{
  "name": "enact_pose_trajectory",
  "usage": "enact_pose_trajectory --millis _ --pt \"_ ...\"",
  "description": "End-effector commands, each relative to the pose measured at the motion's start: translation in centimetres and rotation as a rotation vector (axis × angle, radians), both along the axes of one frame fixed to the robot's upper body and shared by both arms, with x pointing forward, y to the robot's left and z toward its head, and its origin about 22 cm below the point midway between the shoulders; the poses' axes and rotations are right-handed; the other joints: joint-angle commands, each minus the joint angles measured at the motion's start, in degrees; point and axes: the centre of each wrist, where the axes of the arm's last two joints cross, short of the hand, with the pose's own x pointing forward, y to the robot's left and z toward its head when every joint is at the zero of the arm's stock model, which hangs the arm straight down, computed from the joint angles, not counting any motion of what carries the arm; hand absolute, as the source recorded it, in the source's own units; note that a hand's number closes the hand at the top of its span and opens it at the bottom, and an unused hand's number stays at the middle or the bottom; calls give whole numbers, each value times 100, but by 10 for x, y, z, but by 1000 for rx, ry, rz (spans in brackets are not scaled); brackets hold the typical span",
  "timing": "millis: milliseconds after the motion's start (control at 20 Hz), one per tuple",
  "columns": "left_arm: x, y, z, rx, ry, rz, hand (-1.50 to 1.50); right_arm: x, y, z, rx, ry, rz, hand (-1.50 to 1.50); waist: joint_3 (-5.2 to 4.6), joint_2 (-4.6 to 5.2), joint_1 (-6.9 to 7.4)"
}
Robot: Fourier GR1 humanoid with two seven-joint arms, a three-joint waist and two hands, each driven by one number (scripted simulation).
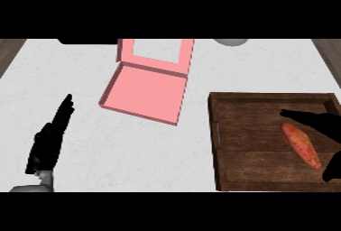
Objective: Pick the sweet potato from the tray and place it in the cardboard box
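Head view: a sweet potato [301, 145] lies in a wooden tray [246, 135] at right. The right hand [318, 122] hovers open over it. The open pink box [145, 93] sits left of the tray. The left hand [50, 137] rests open at left.

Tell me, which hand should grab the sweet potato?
The right hand, probably. It is already over the wooden tray, fingers spread beside the sweet potato. The left hand rests open at the counter's far left, past the pink box.
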Motion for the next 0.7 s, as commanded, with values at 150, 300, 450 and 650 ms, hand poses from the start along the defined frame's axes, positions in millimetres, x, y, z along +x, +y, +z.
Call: enact_pose_trajectory --millis 150,300,450,650 --pt "19 18 5 -5 -8 3 0 6 11 -10 -38 19 30 -150 -2 3 -8" --pt "5 1 -5 -1 13 9 0 -12 7 -15 -19 59 25 -150 -2 -4 -21" --pt "4 2 -13 -10 16 8 0 -5 18 -21 6 37 31 150 -2 -2 -15" --pt "1 7 -12 -8 15 -1 0 8 12 -14 -24 -197 16 150 0 3 5"
